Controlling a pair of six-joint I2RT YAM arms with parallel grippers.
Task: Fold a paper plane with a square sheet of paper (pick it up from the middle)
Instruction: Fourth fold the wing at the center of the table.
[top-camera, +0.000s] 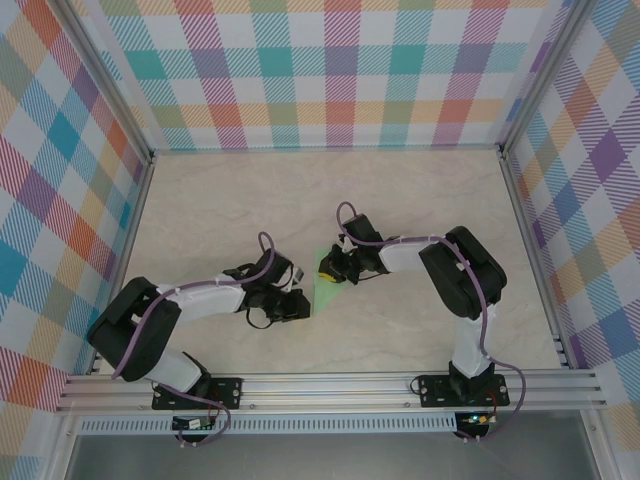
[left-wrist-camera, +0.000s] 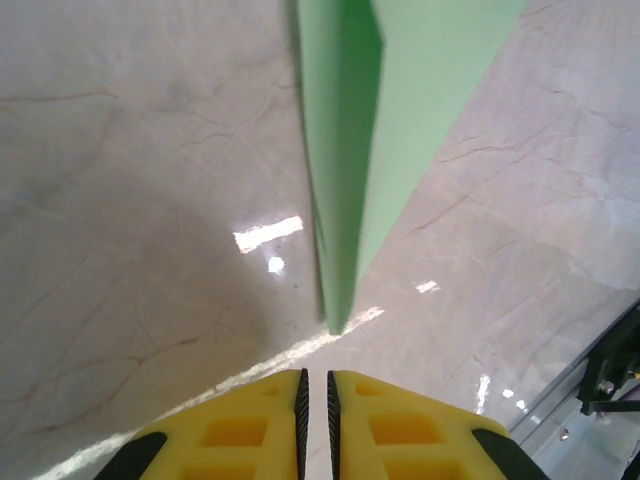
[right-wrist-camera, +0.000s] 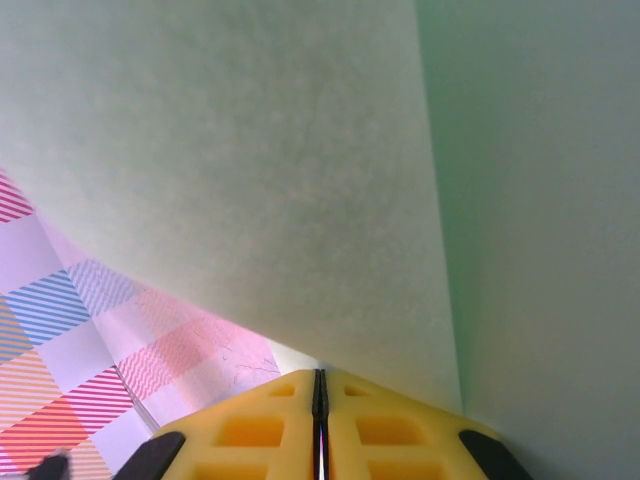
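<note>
Left hand (left-wrist-camera: 315, 380) first: fingers drawn almost together with only a thin slit between them, and nothing in that slit, so it's closed on air. Just ahead of the fingertips, a touch to the right of the slit, is the pointed tip of the folded green paper (left-wrist-camera: 345, 150). It's close but I don't see any contact. From that tip the paper widens as it runs away from the hand. There's a darker, shadowed panel on the left and a brighter one on the right, with a sharp crease between them. It looks raised along that crease rather than lying flat, though I can't say how high. The pale marble-look bench (left-wrist-camera: 130, 200) is underneath, with a couple of glare spots left of the paper tip. Farther off to the right and back toward me there's a bit of the metal frame rail (left-wrist-camera: 560, 412).

Right hand (right-wrist-camera: 320, 378): fingers slightly open. The paper starts right at the fingertips and fans out ahead of them, so as far as I can tell it's at the paper's edge but not pinching it yet. From here the crease runs straight away from the hand. The lit side is to the left of it and the shaded side to the right. Below the paper's slanted edge, left of the fingers, the plaid wall (right-wrist-camera: 60, 330) peeks out.

From overhead my two hands sit close together mid-bench, with the paper between them.
</note>
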